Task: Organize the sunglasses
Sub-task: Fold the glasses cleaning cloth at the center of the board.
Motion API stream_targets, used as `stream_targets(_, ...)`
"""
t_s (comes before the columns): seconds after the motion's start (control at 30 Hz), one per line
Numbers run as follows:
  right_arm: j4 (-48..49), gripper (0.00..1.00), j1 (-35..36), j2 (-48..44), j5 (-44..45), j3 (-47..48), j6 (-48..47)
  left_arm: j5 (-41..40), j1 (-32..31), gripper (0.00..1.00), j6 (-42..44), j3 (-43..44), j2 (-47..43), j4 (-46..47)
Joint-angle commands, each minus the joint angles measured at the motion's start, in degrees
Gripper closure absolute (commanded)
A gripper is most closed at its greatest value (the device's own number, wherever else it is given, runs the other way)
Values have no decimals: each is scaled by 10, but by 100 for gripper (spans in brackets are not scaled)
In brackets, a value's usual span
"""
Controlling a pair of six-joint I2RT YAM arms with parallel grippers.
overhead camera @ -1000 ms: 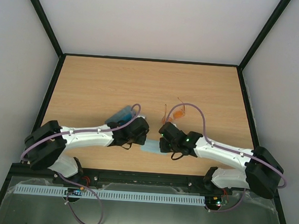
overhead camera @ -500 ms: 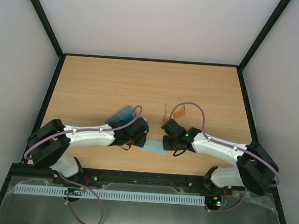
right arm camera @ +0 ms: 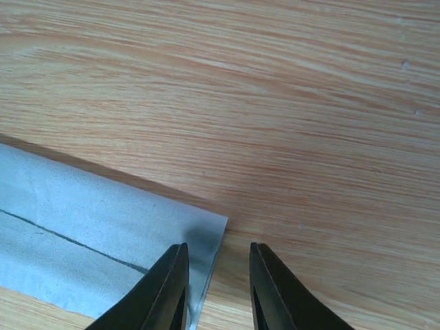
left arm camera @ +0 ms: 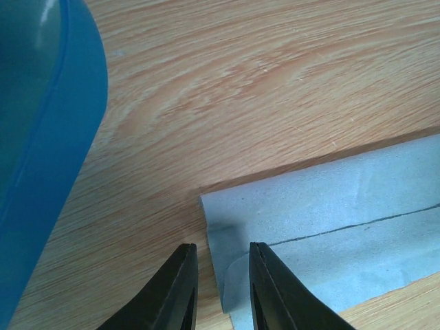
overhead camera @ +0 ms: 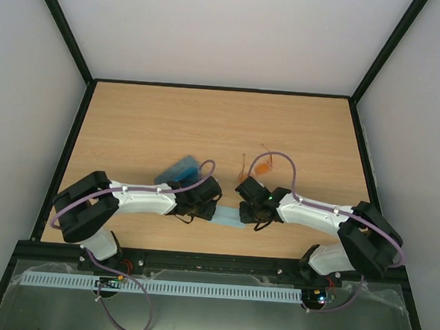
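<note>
Your left gripper (left arm camera: 218,292) and right gripper (right arm camera: 216,292) are both narrowly apart, each straddling an end of the pale blue cloth (left arm camera: 344,213). Orange sunglasses (overhead camera: 262,167) lie mid-frame in the top view, just above the right gripper.

Small sunglasses (overhead camera: 262,168) with orange translucent lenses and a thin frame lie flat on the wooden surface (overhead camera: 148,123), slightly right of centre. One slim arm shows as a dark line just left of the lenses. Another angles toward the far side. Finer detail is too small to make out.
</note>
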Motion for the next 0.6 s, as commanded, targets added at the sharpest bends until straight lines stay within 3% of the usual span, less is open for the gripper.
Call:
stream_targets(0.0,-11,74,-1,7,15,0,-6,-5,-3,76,8,12,4,2)
stream_targets(0.57,-6,75,-2,20,25,24,-13,-13,2,76,14,21,5,6)
